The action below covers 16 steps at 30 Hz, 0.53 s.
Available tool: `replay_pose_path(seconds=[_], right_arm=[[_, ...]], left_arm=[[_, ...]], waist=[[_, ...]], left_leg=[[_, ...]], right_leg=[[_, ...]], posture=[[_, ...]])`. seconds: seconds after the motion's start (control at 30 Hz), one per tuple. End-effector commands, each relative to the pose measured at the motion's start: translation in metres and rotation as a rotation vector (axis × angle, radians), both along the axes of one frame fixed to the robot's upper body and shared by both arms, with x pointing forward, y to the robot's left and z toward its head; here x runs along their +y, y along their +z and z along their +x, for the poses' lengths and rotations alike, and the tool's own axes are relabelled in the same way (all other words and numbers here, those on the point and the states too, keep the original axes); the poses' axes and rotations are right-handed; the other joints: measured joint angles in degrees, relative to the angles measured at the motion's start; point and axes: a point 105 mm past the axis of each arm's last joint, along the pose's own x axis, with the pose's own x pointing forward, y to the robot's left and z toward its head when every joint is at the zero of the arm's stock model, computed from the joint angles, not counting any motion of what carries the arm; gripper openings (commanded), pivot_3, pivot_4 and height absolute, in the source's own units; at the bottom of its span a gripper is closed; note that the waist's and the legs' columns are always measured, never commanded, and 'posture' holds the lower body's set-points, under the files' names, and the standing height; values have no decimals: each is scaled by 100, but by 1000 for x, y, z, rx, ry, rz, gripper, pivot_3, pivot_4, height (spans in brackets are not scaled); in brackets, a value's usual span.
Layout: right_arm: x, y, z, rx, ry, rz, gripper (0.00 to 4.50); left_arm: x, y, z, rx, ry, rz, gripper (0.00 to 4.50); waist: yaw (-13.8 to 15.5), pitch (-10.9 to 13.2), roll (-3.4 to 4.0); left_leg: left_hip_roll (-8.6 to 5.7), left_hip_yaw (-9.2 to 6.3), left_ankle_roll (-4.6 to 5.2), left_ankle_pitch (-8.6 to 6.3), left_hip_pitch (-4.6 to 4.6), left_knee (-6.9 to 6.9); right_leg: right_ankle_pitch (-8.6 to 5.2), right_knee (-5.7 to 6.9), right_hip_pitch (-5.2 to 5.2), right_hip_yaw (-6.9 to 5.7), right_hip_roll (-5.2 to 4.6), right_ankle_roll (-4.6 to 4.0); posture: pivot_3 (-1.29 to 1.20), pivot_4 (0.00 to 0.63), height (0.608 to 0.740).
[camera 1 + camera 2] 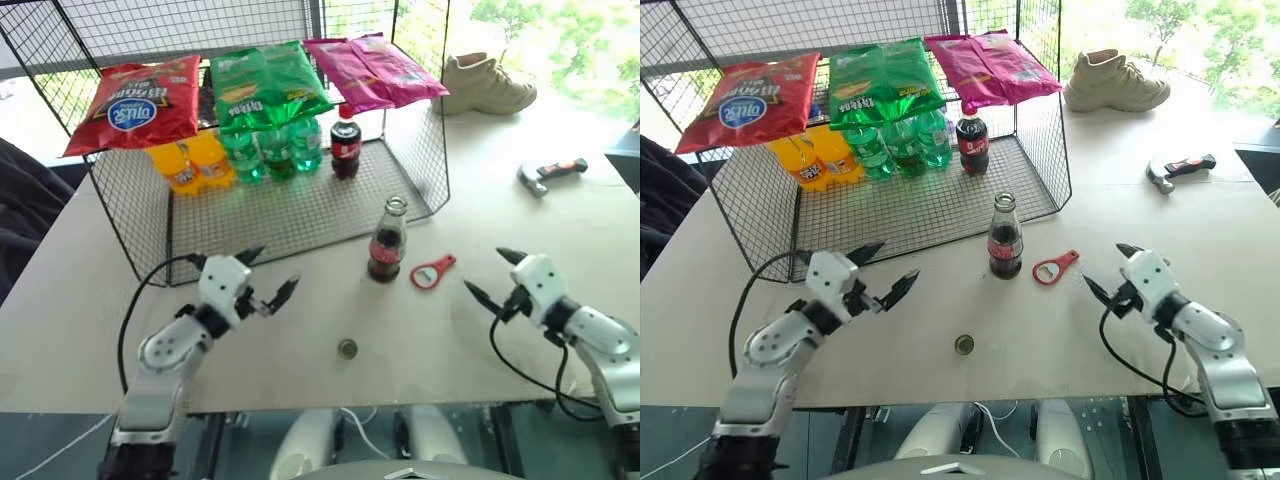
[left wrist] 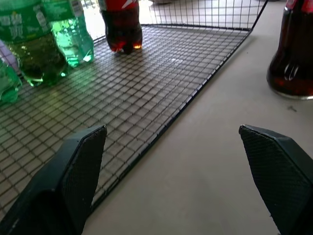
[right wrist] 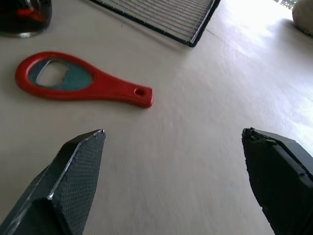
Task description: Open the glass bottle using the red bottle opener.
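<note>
The glass bottle [image 1: 387,243] stands upright on the pale table, just in front of the wire rack, and its mouth looks bare. The red bottle opener [image 1: 432,271] lies flat right beside it, handle pointing away from the bottle. A small round metal cap [image 1: 347,348] rests on the table nearer the front edge. My left gripper [image 1: 278,265] is open and empty, left of the bottle and apart from it; its view catches the bottle's base [image 2: 293,58]. My right gripper [image 1: 483,268] is open and empty, to the right of the opener [image 3: 80,83] and not touching it.
A wire rack [image 1: 300,215] behind the bottle holds green bottles [image 1: 275,150], orange bottles [image 1: 190,165] and a plastic cola bottle [image 1: 345,140], with snack bags on top. A hammer [image 1: 550,172] and a shoe [image 1: 490,85] lie at the far right.
</note>
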Motion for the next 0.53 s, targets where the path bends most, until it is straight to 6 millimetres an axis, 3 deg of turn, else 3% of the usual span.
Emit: replay_pose_path(seconds=[0.03,0.3,0.53], right_arm=[[-11,20,-2,-58,-13,46,4486],[-10,17,-17,15,66,172,4486],[-11,16,-18,62,92,201,4486]], left_arm=[[6,10,-5,-22,25,13,4500],[12,4,-18,42,55,-21,4500],[10,-4,-25,90,43,-33,4500]], waist=[[0,0,0],[56,0,0],[67,0,0]], left_leg=[[0,0,0,0,0,0],[7,0,2,-1,2,3],[7,-2,2,-2,2,3]], right_leg=[[0,0,0,1,0,0],[-1,-4,7,3,0,-1],[-2,-5,8,6,-1,-2]], posture=[[0,150,740],[0,150,740],[0,150,740]])
